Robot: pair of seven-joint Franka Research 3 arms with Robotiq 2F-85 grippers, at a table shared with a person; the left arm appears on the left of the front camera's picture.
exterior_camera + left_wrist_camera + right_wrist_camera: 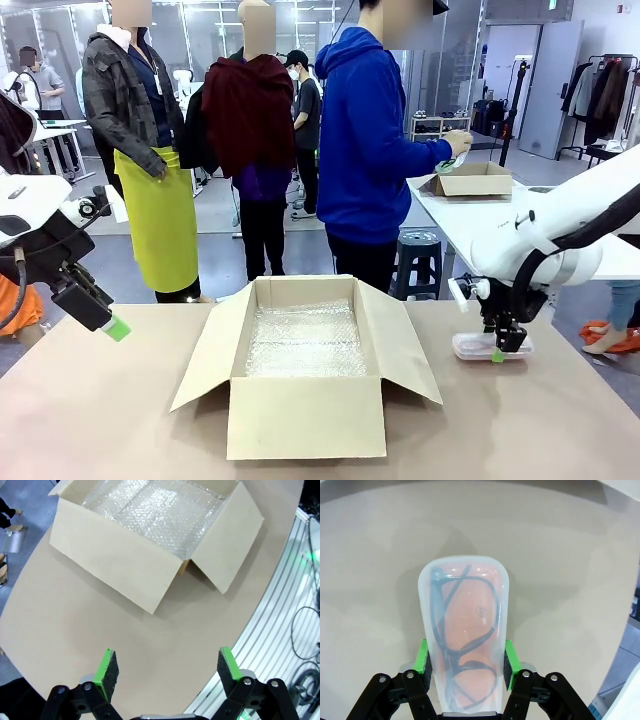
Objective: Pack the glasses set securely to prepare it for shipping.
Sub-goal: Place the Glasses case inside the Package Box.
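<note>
A translucent pale pink glasses case [465, 605] with black glasses inside lies on the table at the right [470, 347]. My right gripper [465, 656] is shut on it, a green pad pressed against each long side, and reaches down onto it from above [497, 350]. My left gripper [165, 662] hangs open above the table's left part [115, 327], with nothing between its fingers. A person in a blue hoodie [365, 140] stands at the far side, turned to another table, holding something small and pale green [447, 165] that I cannot make out.
A brown cardboard box [305, 415] lined with bubble wrap stands open in the middle of the table, flaps spread out [110, 560]. A second open box [470, 180] sits on the white table behind. Bare tabletop surrounds the case.
</note>
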